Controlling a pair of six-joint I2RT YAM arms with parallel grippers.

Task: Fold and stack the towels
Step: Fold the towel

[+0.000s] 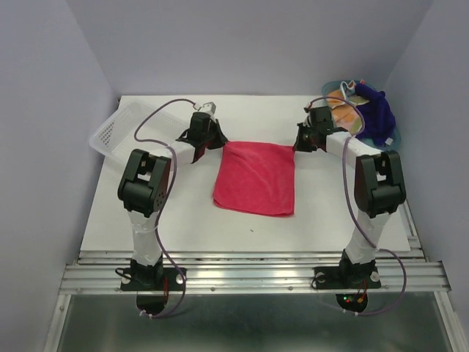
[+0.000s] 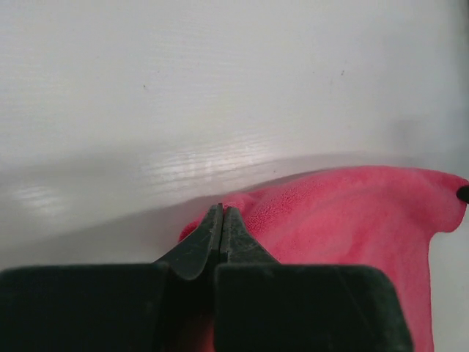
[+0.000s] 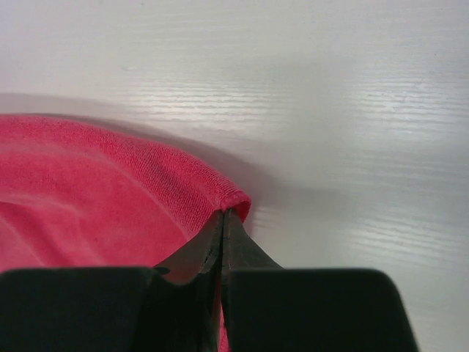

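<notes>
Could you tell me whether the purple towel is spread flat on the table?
No, the purple towel sits bunched on the teal tray, far right.

Bright even light, soft shadows, pale glare on the table (image 2: pixel 205 158) (wrist views), foreground blurred

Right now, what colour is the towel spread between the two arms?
The towel is plain bright pink-red, clearest in the top external view.

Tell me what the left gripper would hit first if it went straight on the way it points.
Likely the bare white table, just past the pink towel corner pinched by the left gripper; nothing else shows ahead, though depth is unclear.
</notes>
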